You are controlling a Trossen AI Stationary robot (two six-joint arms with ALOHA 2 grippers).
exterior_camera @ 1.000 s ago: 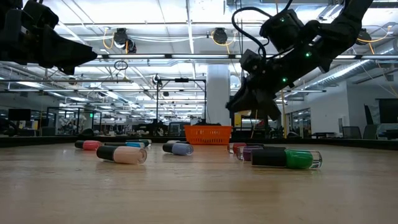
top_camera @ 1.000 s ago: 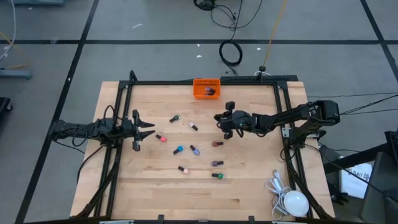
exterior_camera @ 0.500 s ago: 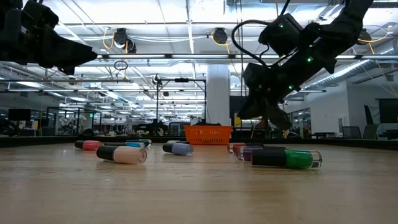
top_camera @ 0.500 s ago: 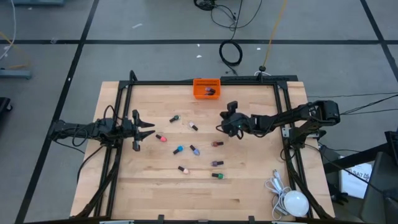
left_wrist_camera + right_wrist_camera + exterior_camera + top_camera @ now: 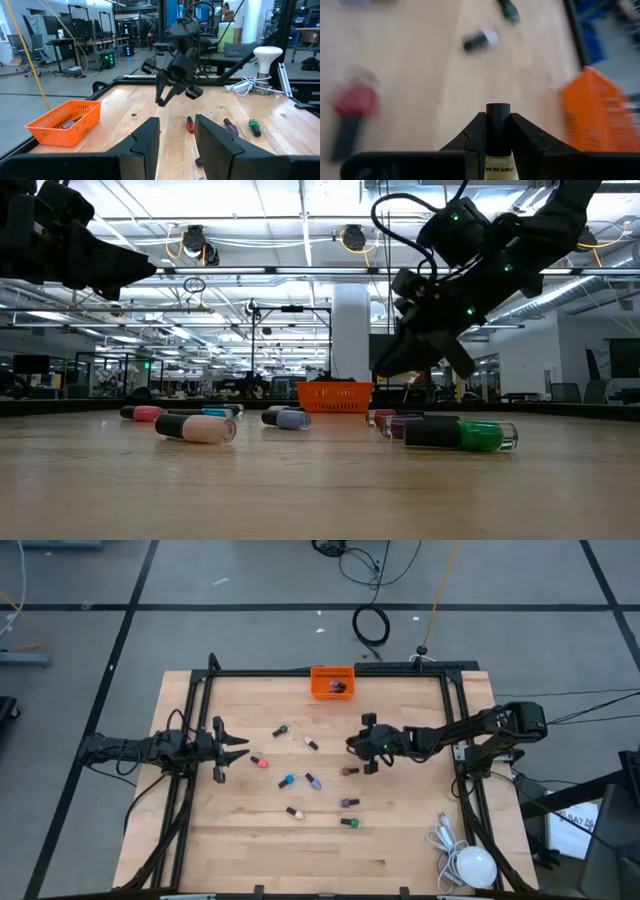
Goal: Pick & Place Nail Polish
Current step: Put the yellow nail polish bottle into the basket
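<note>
My right gripper (image 5: 362, 745) hangs above the table right of the middle, shut on a pale yellow nail polish bottle (image 5: 498, 150) with a black cap. It also shows in the low view (image 5: 425, 360). Several other nail polish bottles lie on their sides on the wood, among them a pink one (image 5: 260, 761), a blue one (image 5: 287, 781), a red one (image 5: 348, 771) and a green one (image 5: 349, 823). The orange bin (image 5: 332, 681) stands at the far edge. My left gripper (image 5: 235, 748) waits open at the table's left. My right gripper pinches the bottle between its two fingers (image 5: 522, 135), which lie along its sides. The black cap (image 5: 498, 116) points forward past the fingertips, and the labelled glass body (image 5: 498, 169) sits back between them. The bottle is lifted clear of the table.
A black frame (image 5: 300, 673) runs along the table's far, left and right edges. A white lamp-like thing with a cable (image 5: 472, 864) lies at the near right corner. Bare wood lies along the near edge (image 5: 300, 860).
My right gripper has turned at the wrist and shifted a little toward the table's near edge, staying above the table. The bottles on the table lie as before.
</note>
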